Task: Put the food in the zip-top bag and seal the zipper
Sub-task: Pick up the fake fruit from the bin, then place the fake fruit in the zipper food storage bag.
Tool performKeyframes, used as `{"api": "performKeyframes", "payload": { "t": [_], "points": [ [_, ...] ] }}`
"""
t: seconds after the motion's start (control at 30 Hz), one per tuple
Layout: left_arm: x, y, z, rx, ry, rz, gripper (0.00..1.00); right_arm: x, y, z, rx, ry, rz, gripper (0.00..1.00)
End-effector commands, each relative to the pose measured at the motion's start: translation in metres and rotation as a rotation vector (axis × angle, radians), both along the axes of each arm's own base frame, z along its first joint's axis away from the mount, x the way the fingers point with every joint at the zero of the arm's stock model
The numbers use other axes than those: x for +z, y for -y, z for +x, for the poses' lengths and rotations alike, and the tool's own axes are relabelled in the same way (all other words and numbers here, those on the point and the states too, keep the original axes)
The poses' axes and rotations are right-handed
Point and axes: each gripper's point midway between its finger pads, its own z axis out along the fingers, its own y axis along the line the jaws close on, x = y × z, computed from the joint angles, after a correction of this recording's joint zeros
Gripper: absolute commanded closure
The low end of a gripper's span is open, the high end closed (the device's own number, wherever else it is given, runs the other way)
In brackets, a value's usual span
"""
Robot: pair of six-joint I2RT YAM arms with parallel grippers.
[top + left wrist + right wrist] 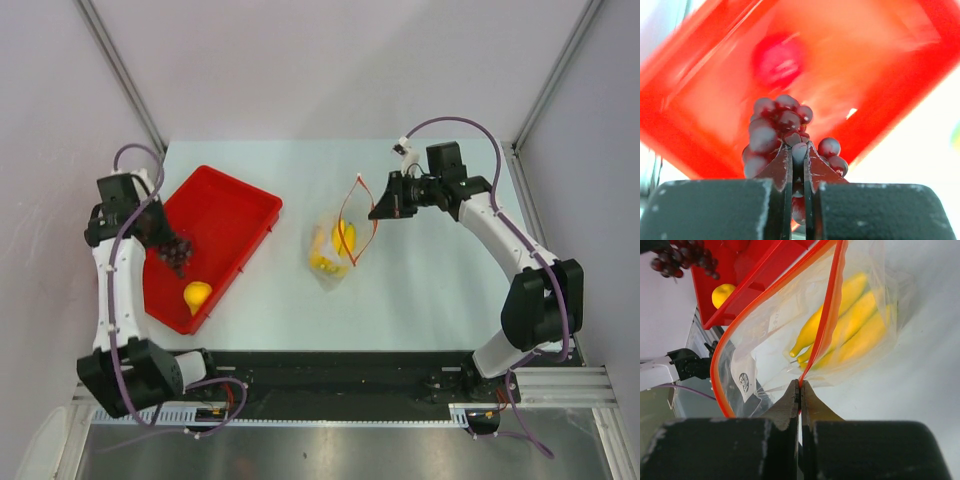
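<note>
Sitting just right of the red tray (pixel 240 205) on the table (pixel 430 290), the zip-top bag (pixel 335 250) has its mouth gaping w/ the banana bunch (pixel 855 315) inside. Right gripper (pixel 800 385) is clenched on the zipper (pixel 832 305), on the side of the bag away from the tray. In the tray: round yellow-orange fruit (pixel 197 294) at its near corner, red round fruit (pixel 777 59) (blurred), and the grape cluster (pixel 775 125), pinched tight by the left gripper (pixel 799 150) over the tray's left side.
</note>
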Motion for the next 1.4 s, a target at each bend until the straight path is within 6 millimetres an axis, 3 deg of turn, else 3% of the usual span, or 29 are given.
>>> {"api": "performKeyframes", "payload": {
  "t": [0.0, 0.03, 0.07, 0.1, 0.13, 0.2, 0.23, 0.4, 0.43, 0.57, 0.67, 0.8, 1.1, 1.37],
  "points": [
    [0.1, 0.077, 0.025, -0.311, 0.312, -0.001, 1.0, 0.032, -0.017, 0.002, 0.035, 0.089, 0.054, 1.0],
    [0.125, 0.09, 0.031, -0.359, 0.387, 0.002, 1.0, 0.033, -0.02, 0.0, 0.039, 0.087, 0.059, 1.0],
    [0.139, 0.106, 0.034, -0.412, 0.43, -0.02, 1.0, 0.033, -0.026, -0.003, 0.054, 0.087, 0.061, 1.0],
    [0.149, 0.135, 0.035, -0.501, 0.461, -0.063, 1.0, 0.031, -0.029, -0.003, 0.06, 0.084, 0.062, 1.0],
    [0.17, 0.147, 0.039, -0.539, 0.518, -0.067, 1.0, 0.031, -0.031, -0.004, 0.06, 0.076, 0.065, 1.0],
    [0.188, 0.195, 0.033, -0.684, 0.563, -0.136, 1.0, 0.031, -0.039, -0.005, 0.069, 0.072, 0.075, 1.0],
    [0.2, 0.21, 0.037, -0.727, 0.599, -0.152, 1.0, 0.029, -0.04, -0.003, 0.067, 0.064, 0.08, 1.0],
    [0.223, 0.292, 0.02, -0.97, 0.655, -0.284, 1.0, 0.036, -0.052, 0.003, 0.053, 0.055, 0.129, 1.0],
    [0.231, 0.304, 0.016, -1.012, 0.679, -0.313, 1.0, 0.039, -0.055, 0.002, 0.06, 0.058, 0.139, 1.0],
    [0.234, 0.342, 0.008, -1.113, 0.661, -0.396, 1.0, 0.045, -0.063, -0.001, 0.078, 0.07, 0.147, 1.0],
    [0.236, 0.358, 0.0, -1.164, 0.657, -0.434, 1.0, 0.046, -0.066, -0.003, 0.085, 0.075, 0.147, 1.0],
    [0.223, 0.371, 0.004, -1.179, 0.616, -0.466, 1.0, 0.049, -0.068, -0.002, 0.09, 0.086, 0.15, 1.0],
    [0.157, 0.375, 0.032, -1.09, 0.45, -0.436, 1.0, 0.056, -0.069, -0.008, 0.113, 0.107, 0.153, 1.0],
    [0.129, 0.377, 0.07, -1.04, 0.496, -0.326, 1.0, 0.051, -0.068, -0.015, 0.147, 0.112, 0.134, 1.0]
  ]
}}
